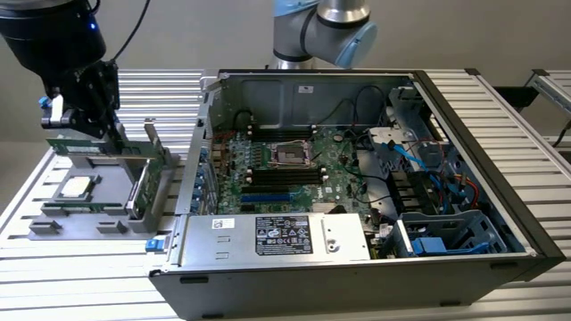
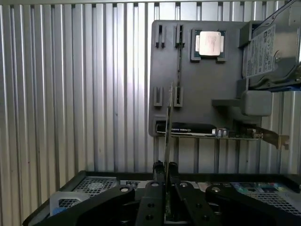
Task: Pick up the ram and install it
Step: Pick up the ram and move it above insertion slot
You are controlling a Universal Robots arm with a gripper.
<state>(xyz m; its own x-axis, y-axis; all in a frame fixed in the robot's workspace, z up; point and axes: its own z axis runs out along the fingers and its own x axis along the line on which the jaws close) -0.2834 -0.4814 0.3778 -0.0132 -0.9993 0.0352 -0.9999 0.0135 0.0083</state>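
Note:
The ram is a narrow green stick, level, at the far end of the grey parts holder on the exterior view's left. My gripper comes down on it from above and is shut on it. In the wrist view the ram shows edge-on as a thin strip running out from between my gripper fingertips over the holder. I cannot tell whether the stick is clear of its slot posts. The open computer case with its motherboard lies to the exterior view's right.
On the holder are a silver processor, a taller green card with a metal bracket and a silver drive. The case's near wall rises between holder and motherboard. A power supply and cables crowd the case.

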